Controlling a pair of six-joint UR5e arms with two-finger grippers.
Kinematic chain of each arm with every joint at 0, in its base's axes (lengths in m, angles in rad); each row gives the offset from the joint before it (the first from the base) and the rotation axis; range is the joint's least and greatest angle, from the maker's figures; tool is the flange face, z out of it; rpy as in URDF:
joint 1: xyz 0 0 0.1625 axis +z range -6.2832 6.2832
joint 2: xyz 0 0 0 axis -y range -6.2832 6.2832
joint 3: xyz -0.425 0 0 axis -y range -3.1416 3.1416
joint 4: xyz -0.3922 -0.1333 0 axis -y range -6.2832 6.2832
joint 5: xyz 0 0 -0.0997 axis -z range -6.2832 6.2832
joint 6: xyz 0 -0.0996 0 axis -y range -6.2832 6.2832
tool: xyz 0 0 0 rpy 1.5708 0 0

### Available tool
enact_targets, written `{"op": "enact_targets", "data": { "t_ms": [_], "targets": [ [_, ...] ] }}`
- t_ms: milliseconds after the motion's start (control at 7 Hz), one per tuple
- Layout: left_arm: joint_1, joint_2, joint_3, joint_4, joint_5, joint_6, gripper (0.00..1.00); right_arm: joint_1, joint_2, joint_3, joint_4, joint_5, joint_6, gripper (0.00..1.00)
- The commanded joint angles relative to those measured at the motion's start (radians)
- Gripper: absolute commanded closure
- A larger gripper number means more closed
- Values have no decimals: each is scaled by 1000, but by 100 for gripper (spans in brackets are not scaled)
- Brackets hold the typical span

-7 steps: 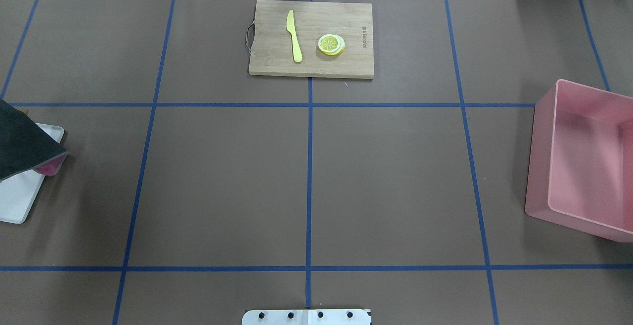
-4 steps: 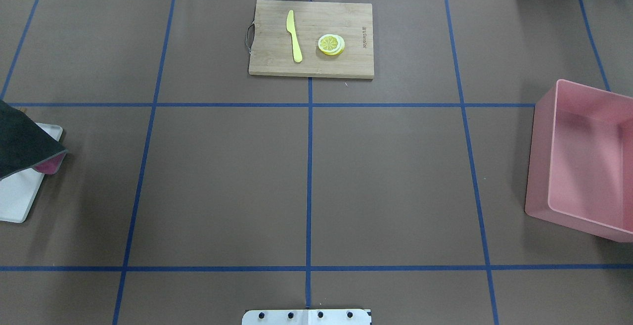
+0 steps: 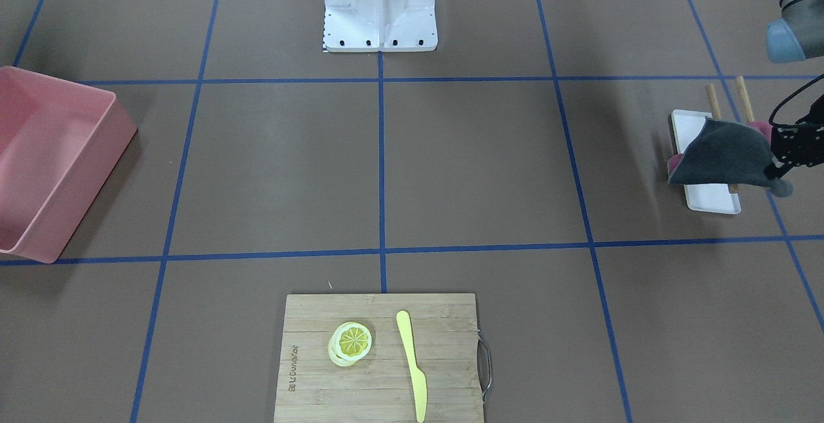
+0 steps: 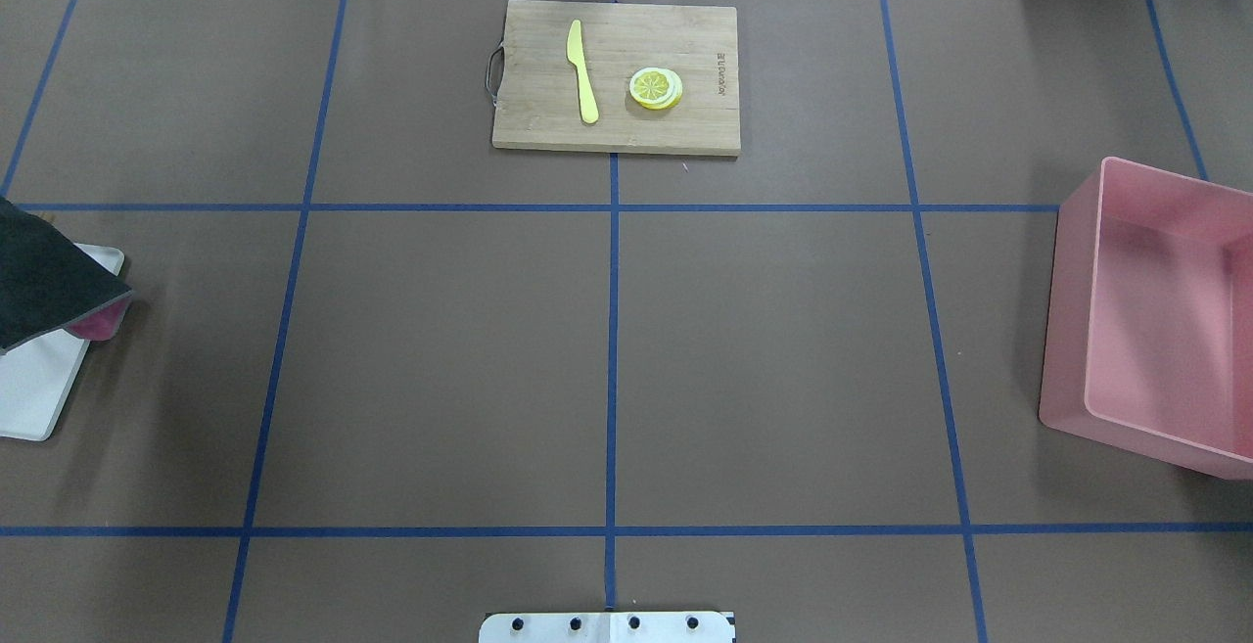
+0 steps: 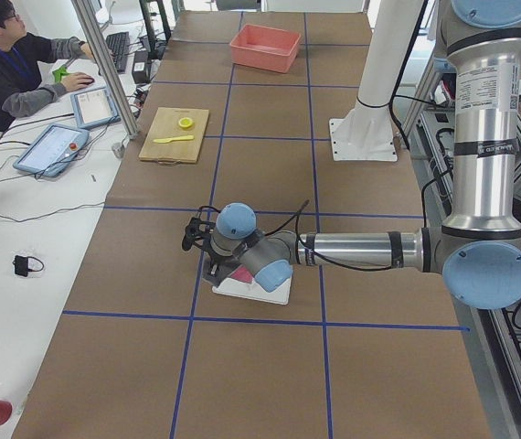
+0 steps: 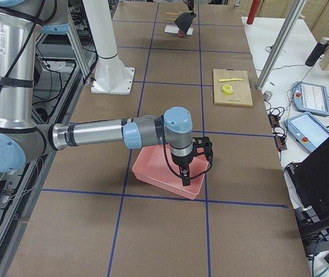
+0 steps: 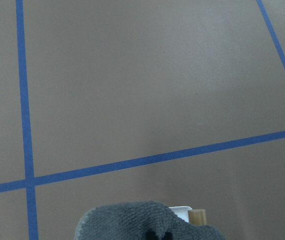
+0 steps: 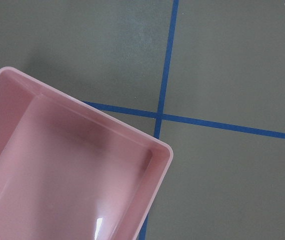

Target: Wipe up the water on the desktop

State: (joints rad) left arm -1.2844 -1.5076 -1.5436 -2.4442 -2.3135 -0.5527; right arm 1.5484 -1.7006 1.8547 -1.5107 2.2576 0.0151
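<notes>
Spreading across every view, the brown table [image 4: 440, 359] is marked by thin blue tape lines into big rectangles. At its end on the robot's left, a dark grey cloth [image 3: 721, 159] hangs lifted above a white tray [image 3: 708, 201]. The left claw [image 3: 779, 164] is clamped on one corner of the cloth. The cloth's free edge droops over a pink cloth hanging with it above the tray, and two wooden sticks [image 3: 711, 98] jut out past the tray's far end. The left wrist view shows a fold of the same cloth at its lower edge, with bare table beyond.

At the opposite end sits a pink bin [image 4: 1067, 330]. The right claw [image 6: 186, 173] hangs over it, pointing down; I cannot tell whether its fingers are apart or together.

On the far middle of the table lies a bamboo cutting board [image 4: 666, 36] with a yellow knife [image 4: 582, 70] and stacked lemon slices [image 4: 654, 88] apart from each other. A person [image 5: 14, 73] sits at a side desk beyond it.
</notes>
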Motion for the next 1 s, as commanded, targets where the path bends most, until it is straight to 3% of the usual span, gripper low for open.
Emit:
{"op": "enact_targets", "data": {
  "t_ms": [0, 286, 571, 857],
  "targets": [
    [-4, 1, -38, 14, -24, -1, 100, -1, 2, 7, 1, 3, -1, 0],
    [-15, -22, -67, 33, -63, -66, 100, -1, 15, 29, 1, 10, 16, 0],
    [-15, -81, -114, 36, -61, -279, 100, -11, 29, 47, 1, 11, 55, 0],
    [-7, -143, -150, 36, -61, -460, 100, -107, 41, 148, 4, 10, 240, 0]
  ]
}}
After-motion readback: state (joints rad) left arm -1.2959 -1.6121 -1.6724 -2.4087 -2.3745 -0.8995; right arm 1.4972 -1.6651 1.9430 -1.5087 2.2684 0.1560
